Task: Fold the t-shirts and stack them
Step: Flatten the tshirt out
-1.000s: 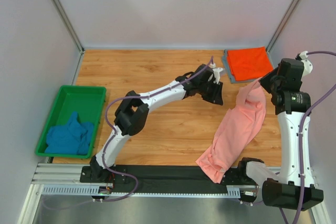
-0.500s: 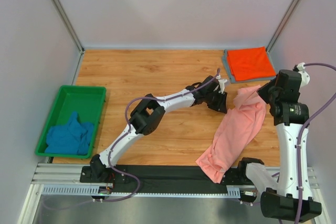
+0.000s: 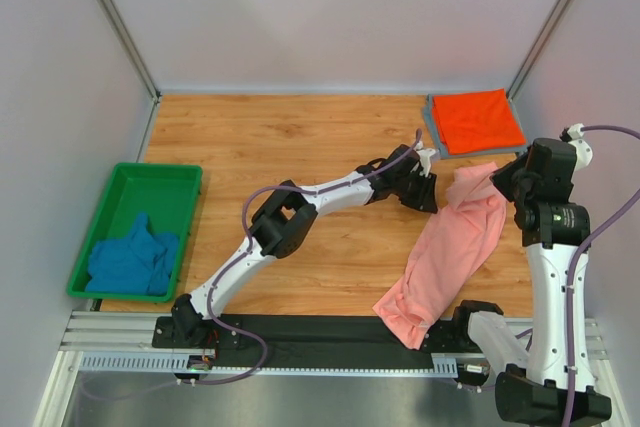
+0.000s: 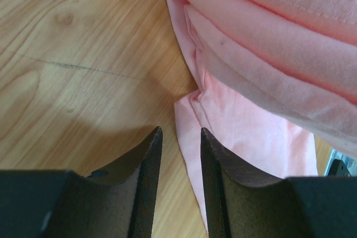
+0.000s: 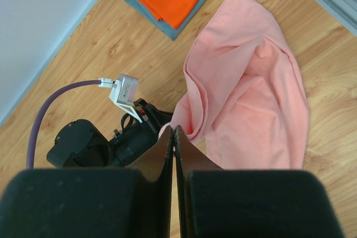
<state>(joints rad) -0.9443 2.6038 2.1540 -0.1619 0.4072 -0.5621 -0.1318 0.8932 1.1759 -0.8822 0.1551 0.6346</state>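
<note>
Our right jaws clamp the pink shirt (image 3: 450,247); our left jaws stand apart, empty, beside its edge. We should pinch that edge low against the bench (image 3: 280,137).

walls: plain pale grey panels (image 3: 330,17) | frame: aluminium corner struts (image 3: 115,22) | surface: light wood-grain tabletop (image 3: 280,137) | light: soft, even

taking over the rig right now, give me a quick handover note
Grippers: left gripper has its jaws open at the salmon-pink t-shirt edge, holding nothing. The right gripper is shut on that shirt's upper edge, lifting it.
Done: orange-red t-shirt lies folded on the grey t-shirt, far right corner.
To do: fold and stack the pink one; the teal-blue t-shirt lies crumpled in the green bin.
</note>
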